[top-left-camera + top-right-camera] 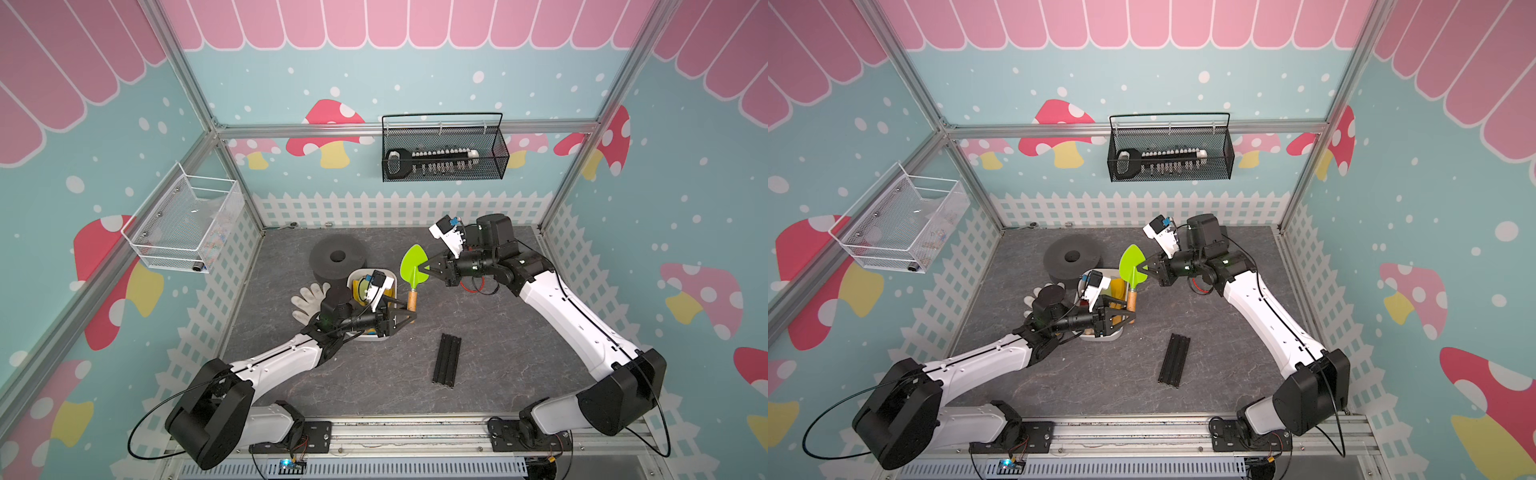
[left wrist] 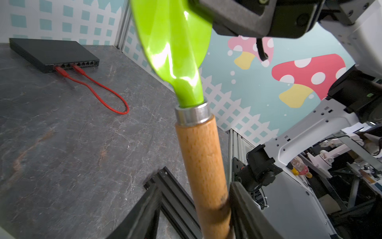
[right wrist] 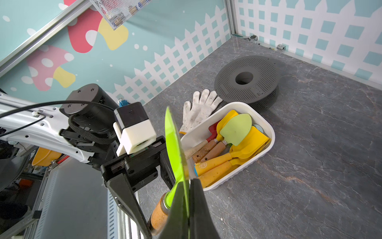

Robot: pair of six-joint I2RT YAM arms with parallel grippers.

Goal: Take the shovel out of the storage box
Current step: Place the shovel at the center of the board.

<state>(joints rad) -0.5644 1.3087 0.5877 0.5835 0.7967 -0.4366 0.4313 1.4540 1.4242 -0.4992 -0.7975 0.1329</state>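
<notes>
Above the table (image 1: 498,332), just beside the storage box (image 3: 271,142), one shovel (image 1: 410,264) hangs in the air between two tools. The right tool (image 1: 422,268) is pressed together on the thin green blade, pinching it flat from both faces. The left tool (image 1: 412,316) straddles the far end of the wooden handle with its jaws partly spread. In the left wrist view one finger (image 2: 246,207) lies against the wood, while a gap shows on the handle's other side.

The shovel (image 2: 171,51) has a glossy lime-green pointed blade, a silver metal collar and a round pale wooden handle. It is wholly outside the box.

The box is one shallow white plastic tub with rounded corners and smooth walls. More shovels lie heaped inside it: three wooden handles show, and at least two yellow plastic ones. Their blades are red, yellow and pale green.

One white knit glove (image 3: 201,109) lies against the tub's rim. One grey perforated spool (image 3: 246,82), round with a centre hole, sits just behind it. One black grooved bar (image 1: 446,359) lies well apart on the grey stone-patterned table. Two baskets hang on the walls, one of white wire mesh (image 1: 187,224) and one of black mesh (image 1: 442,151).
</notes>
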